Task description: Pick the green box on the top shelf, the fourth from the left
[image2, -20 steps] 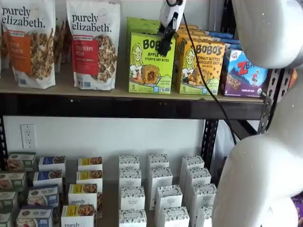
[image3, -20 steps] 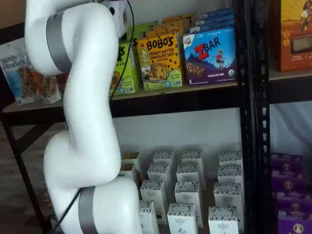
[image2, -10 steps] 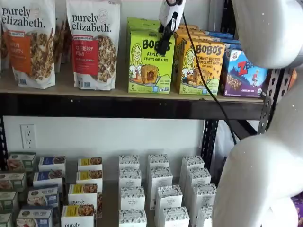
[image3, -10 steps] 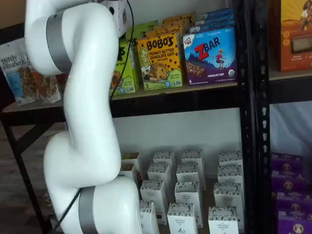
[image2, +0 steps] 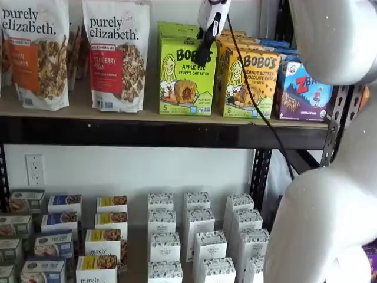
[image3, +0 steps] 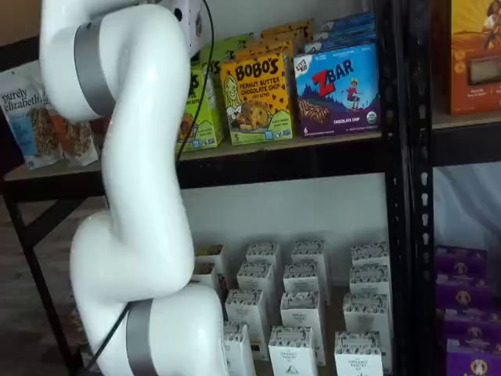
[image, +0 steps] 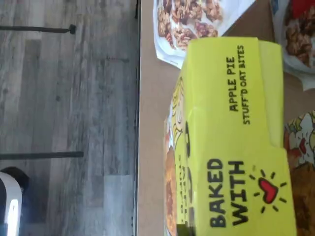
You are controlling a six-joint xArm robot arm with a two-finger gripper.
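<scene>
Field notes. The gripper [image2: 203,56] hangs from above at the front row of the top shelf [image2: 159,132], its black fingers over the upper right corner of the green box [image2: 187,76]. The jaws read as pinching the green box at its top edge: the fingers are closed on the carton and no gap shows between them, though the sight is partly side-on. In the wrist view the green box [image: 231,142] fills the frame directly beneath the jaws, its top panel reading "BAKED WITH" and "APPLE PIE STUFF'D OAT BITES". The carton stands upright, long axis vertical, so it runs straight down from the jaws; its base looks just clear of the shelf board and slightly tilted, but that is a judgement, the gap being thin. There is one arm only, so no choice of hand. Just beside the jaws on one flank stands the orange-yellow Bobo's peanut butter box [image2: 249,82], close enough that a sideways drift could nudge it. On the other flank, a little apart, is the purely elizabeth cranberry pecan bag [image2: 116,56]. More green cartons [image2: 177,29] stand behind the gripped one. Past the peanut butter box sits the blue ZBar box [image2: 304,91]. The clear way out looks to be up and toward the front, over the rail, away from both neighbours.
</scene>
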